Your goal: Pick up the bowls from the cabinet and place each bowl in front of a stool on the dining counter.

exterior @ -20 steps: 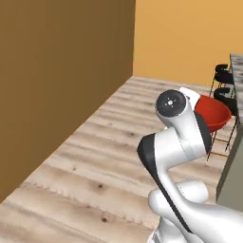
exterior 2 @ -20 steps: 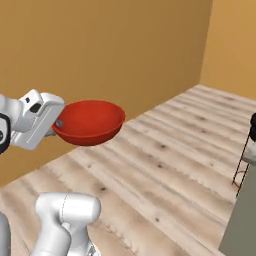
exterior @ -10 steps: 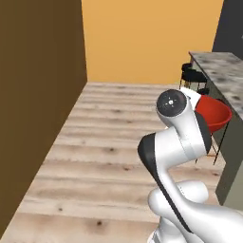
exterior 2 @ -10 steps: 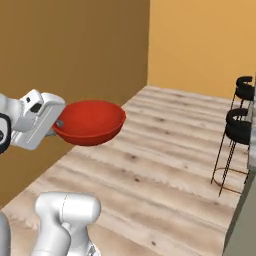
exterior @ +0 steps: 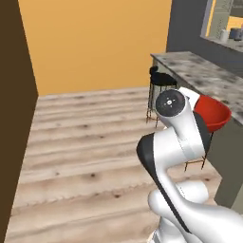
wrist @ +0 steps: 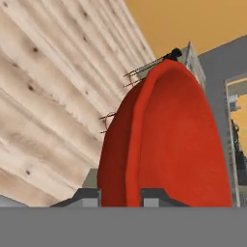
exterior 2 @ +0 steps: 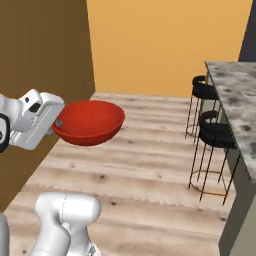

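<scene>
A glossy bright red bowl [exterior 2: 90, 120] hangs in the air over the wooden floor, held by its rim in my gripper [exterior 2: 57, 122], which is shut on it. In the hand view the bowl [wrist: 169, 144] stands on edge, its rim pinched between the two fingertips of the gripper [wrist: 120, 193]. From the left base view the bowl [exterior: 213, 114] peeks out behind my arm, close to the near side of the dining counter [exterior: 209, 78]. The stone top of the dining counter [exterior 2: 235, 95] runs along the right.
Two black stools [exterior 2: 215, 135] stand on thin metal legs along the counter's side, one of them by the far corner [exterior: 161, 80]. A brown wall [exterior 2: 45, 50] rises on the left and an orange wall [exterior: 95, 42] at the back. Wooden floor [exterior: 85, 142] lies between.
The whole picture has shifted as the base turned: the counter and stools have come further into view and nearer. The red bowl stays held in the gripper as before.
</scene>
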